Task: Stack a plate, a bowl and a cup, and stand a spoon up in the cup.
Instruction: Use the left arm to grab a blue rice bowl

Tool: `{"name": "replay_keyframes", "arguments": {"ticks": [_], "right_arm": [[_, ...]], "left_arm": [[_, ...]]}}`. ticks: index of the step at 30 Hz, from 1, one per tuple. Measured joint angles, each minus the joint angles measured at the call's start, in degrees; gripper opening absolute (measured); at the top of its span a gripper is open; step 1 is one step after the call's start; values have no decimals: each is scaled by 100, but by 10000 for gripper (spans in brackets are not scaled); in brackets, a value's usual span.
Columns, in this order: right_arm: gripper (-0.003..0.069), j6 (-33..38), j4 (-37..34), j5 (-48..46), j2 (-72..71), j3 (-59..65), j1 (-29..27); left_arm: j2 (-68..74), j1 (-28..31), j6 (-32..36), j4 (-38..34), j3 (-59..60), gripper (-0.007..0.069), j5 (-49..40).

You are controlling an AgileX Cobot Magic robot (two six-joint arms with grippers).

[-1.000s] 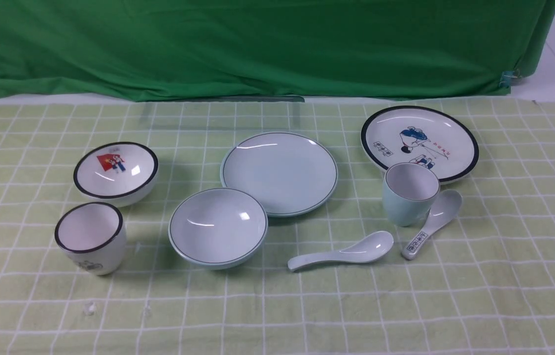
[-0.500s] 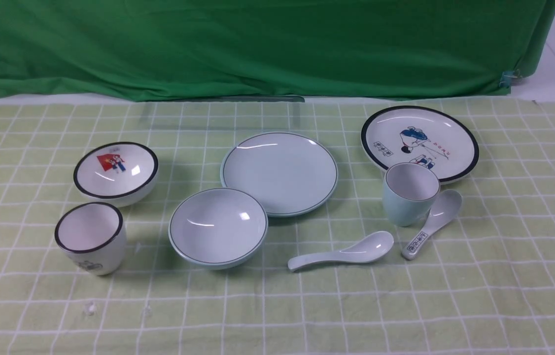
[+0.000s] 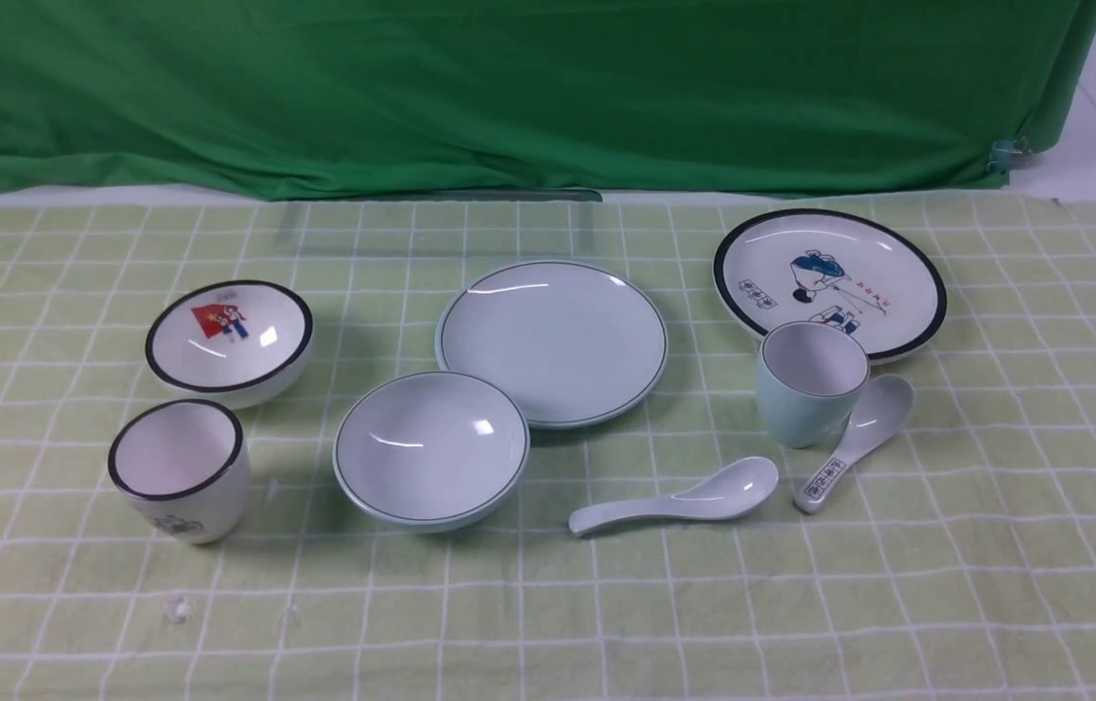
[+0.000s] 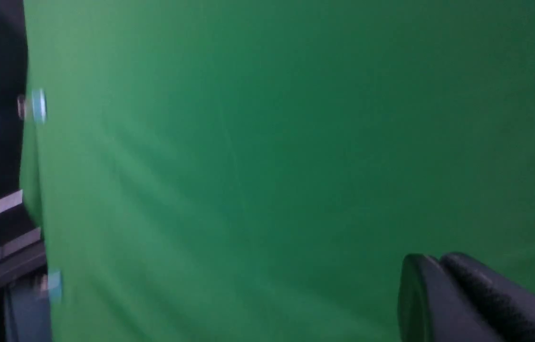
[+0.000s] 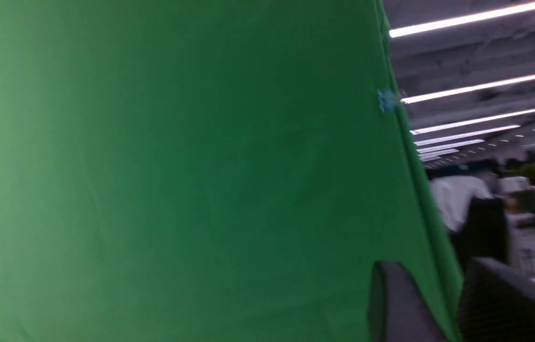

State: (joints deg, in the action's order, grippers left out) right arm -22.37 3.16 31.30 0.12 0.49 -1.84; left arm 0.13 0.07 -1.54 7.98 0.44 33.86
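Observation:
In the front view the plain pale plate (image 3: 553, 341) lies at the middle of the cloth. The plain pale bowl (image 3: 429, 448) sits just in front of it to the left, touching or nearly touching its rim. The pale handleless cup (image 3: 809, 382) stands upright to the right. The plain spoon (image 3: 679, 498) lies in front of the cup, bowl end to the right. Neither gripper shows in the front view. The left gripper (image 4: 438, 260) has its fingers together and empty, facing the green backdrop. The right gripper (image 5: 431, 270) has a gap between its fingers and is empty.
A black-rimmed picture plate (image 3: 828, 280) lies at the back right, and a printed-handle spoon (image 3: 855, 440) leans beside the pale cup. A black-rimmed bowl (image 3: 229, 341) and black-rimmed cup (image 3: 180, 469) stand at the left. A green backdrop (image 3: 509, 88) hangs behind the table.
A dark part at the front view's lower left corner has slid out of the picture. The tableware has not moved.

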Motion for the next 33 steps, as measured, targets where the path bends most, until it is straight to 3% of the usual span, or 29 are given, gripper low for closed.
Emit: {"name": "replay_keyframes", "arguments": {"ticks": [2, 3, 6, 8, 9, 10, 13, 17, 20, 23, 25, 27, 29, 33], "right_arm": [[232, -99, 0, 181, 52, 0, 0], [216, -63, 0, 265, 127, 0, 0], [144, 286, 0, 137, 407, -253, 0], [63, 747, 0, -93, 769, -776, 0], [56, 791, 0, -117, 815, -830, 0], [27, 1109, 6, -283, 1168, -1214, 0], [16, 1639, 13, -575, 2148, -2013, 0], [16, 2000, 12, -931, 3448, -2577, 16], [13, 1895, 12, -1774, 4067, -2887, 124], [13, 1699, 12, -3767, 5097, -3602, 534], [13, 2060, 12, -4882, 5607, -3990, 835], [13, 2462, 12, -6028, 6110, -4333, 1139], [13, 2750, 6, -6808, 6663, -4529, 1519], [13, 3047, 0, -6799, 7176, -4602, 1990]], "left_arm": [[0, 0, -440, -23, 0, -29, 775], [-4, 0, -967, -89, 0, -29, 1456], [-26, 0, -1724, -306, -276, -29, 1642], [116, 0, -1934, -401, -976, -29, 719], [144, 0, -1943, -401, -976, -29, 610], [446, 0, -1935, -384, -1616, -29, -179], [1456, 0, -1829, -25, -2657, -29, -1672], [2854, 0, -1780, 214, -3370, -29, -2466], [3560, 0, -1780, 247, -3532, -29, -2476], [4558, 0, -1782, 241, -3609, -29, -2143], [5079, -23, -1862, 313, -3738, -29, -2175], [5563, -190, -1969, 488, -4042, -29, -2816], [6181, -615, -1864, 589, -4677, -29, -4140], [7104, -1166, -915, 225, -5690, -29, -6055]]}}
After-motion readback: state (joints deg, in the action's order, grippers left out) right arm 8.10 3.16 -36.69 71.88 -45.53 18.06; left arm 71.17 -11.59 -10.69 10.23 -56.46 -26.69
